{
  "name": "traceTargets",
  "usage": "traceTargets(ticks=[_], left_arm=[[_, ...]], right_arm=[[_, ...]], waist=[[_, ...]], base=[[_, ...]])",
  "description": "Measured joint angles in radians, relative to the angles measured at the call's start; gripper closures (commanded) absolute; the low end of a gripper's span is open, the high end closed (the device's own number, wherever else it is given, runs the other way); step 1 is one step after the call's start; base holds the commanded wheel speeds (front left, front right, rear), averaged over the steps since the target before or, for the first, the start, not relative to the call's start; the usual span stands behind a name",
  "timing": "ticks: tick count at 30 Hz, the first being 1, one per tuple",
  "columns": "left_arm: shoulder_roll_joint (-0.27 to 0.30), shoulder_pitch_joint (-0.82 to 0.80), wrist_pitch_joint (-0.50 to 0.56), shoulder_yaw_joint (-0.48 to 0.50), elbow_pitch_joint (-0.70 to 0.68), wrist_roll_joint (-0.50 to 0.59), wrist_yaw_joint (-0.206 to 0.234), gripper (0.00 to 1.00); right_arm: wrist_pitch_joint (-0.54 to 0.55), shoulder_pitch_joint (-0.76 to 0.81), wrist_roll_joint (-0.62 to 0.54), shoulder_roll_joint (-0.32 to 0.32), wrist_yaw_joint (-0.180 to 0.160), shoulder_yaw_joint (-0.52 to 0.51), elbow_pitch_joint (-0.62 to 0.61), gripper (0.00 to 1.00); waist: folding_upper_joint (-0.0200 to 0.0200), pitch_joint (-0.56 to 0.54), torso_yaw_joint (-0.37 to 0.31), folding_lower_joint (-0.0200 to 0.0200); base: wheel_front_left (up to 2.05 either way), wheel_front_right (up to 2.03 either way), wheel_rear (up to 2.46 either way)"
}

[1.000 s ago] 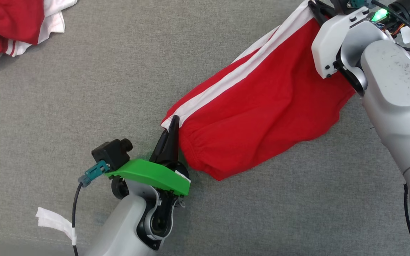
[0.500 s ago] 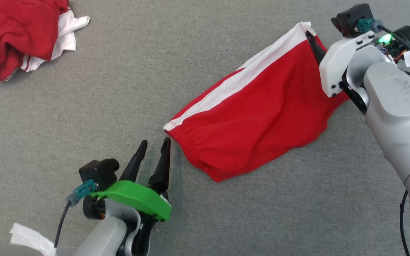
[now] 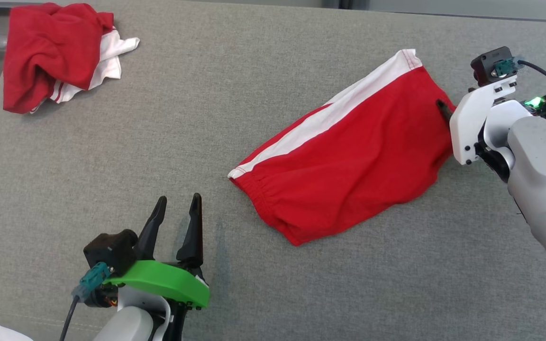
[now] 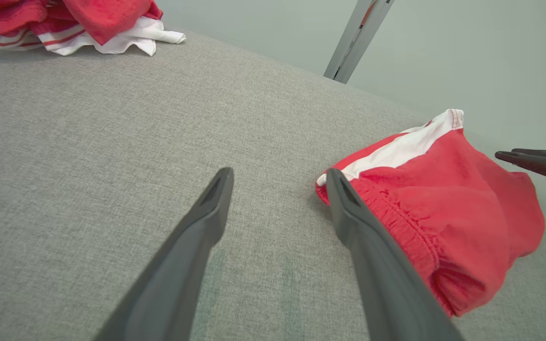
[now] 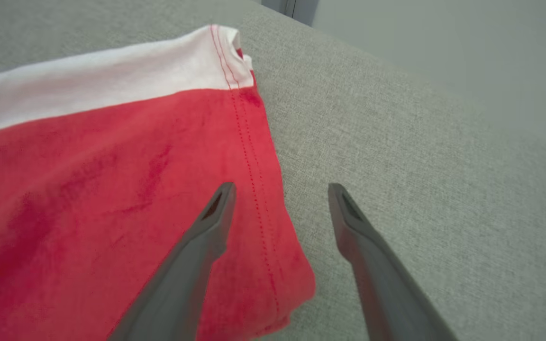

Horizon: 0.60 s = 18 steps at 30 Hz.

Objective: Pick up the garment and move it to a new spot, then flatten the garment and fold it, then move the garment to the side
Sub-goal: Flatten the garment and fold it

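The garment (image 3: 349, 161), red shorts with a white side stripe, lies folded and slanted on the grey table (image 3: 254, 71). Its elastic waistband points lower left and its hem upper right. My left gripper (image 3: 178, 198) stands open at the lower left, apart from the waistband, with nothing between its fingers. The left wrist view has the waistband (image 4: 396, 222) just right of the open left gripper (image 4: 278, 174). My right gripper (image 5: 281, 187) is open over the hem edge of the garment (image 5: 112, 166), one finger above the red cloth, the other above bare table.
A second crumpled red and white garment (image 3: 55, 57) lies at the table's far left corner. The table's far edge runs along the top, with a metal post (image 4: 358, 38) behind it. A white scrap (image 3: 3, 334) shows at the bottom left.
Both grippers went from shut on the garment's corners to open, letting it lie on the table. The left gripper drew back down and left. The camera has shifted too.
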Motion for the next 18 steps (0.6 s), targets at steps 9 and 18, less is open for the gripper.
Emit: traceTargets(ticks=[9,18], left_arm=[[-0.023,-0.018,-0.013,0.018,0.011,0.02,-0.001,0.0],[-0.031,-0.022,-0.017,0.044,0.012,0.036,-0.005,0.0]], right_arm=[[0.136,0.003,0.072,-0.016,-0.001,0.054,0.002,0.0],[0.147,-0.001,0.12,-0.019,0.0,0.095,-0.027,1.0]], waist=[[0.0,0.03,0.027,0.0],[0.0,0.027,0.024,0.0]], base=[[0.0,0.0,0.0],[0.0,0.0,0.0]])
